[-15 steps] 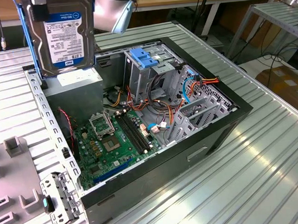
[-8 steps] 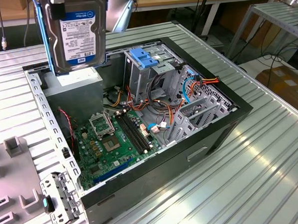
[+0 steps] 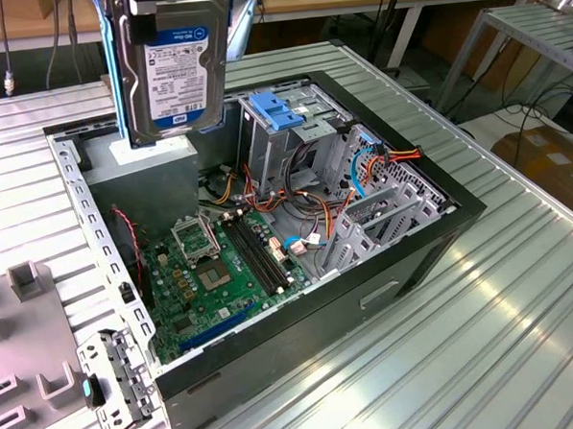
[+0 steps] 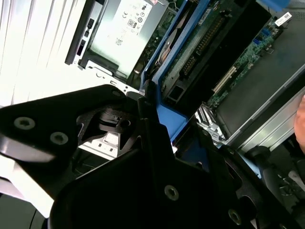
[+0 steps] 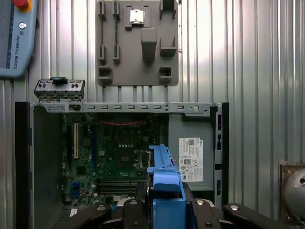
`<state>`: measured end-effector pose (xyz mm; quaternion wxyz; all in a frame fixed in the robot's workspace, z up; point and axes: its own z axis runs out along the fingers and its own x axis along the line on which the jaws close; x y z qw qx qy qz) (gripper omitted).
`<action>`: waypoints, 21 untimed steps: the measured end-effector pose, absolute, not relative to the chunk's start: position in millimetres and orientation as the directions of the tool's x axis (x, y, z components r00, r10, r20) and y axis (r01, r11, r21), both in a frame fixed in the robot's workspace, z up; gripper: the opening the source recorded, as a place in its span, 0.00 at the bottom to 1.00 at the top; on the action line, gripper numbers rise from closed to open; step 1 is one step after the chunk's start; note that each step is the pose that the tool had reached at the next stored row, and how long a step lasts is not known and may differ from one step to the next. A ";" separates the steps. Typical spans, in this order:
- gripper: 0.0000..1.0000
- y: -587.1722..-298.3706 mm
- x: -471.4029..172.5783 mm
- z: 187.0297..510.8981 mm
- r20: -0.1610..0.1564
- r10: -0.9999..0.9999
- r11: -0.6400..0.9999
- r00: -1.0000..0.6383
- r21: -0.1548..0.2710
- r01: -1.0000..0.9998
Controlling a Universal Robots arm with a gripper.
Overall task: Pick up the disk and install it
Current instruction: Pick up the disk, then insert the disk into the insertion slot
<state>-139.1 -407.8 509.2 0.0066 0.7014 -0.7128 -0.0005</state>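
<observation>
Exterior view first: the disk [image 3: 171, 72] hangs upright, off the table [image 3: 522, 298], above the open case [image 3: 440, 216] and over its power supply [image 3: 155, 173], well apart from the drive cage [image 3: 292, 137]. Second wrist view: the jaws pinch the disk [image 4: 200, 47] by its blue rails, with the power supply [image 4: 124, 28] beyond. First wrist view: a blue rail [image 5: 164, 186] sits clamped between the jaws, with the motherboard [image 5: 114, 152] beyond it. Pickup looks done, and the carry toward the cage seems in hand. Seating would call for squaring the rails to the cage's slot.
</observation>
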 end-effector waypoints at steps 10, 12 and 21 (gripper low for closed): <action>0.37 -408.9 -126.1 503.6 0.009 -1.000 0.027 -0.027 0.010 -1.000; 0.37 -408.9 -125.6 503.5 0.009 -1.000 0.028 -0.028 0.010 -1.000; 0.37 -410.9 -125.6 503.5 0.009 -1.000 0.028 -0.028 0.010 -1.000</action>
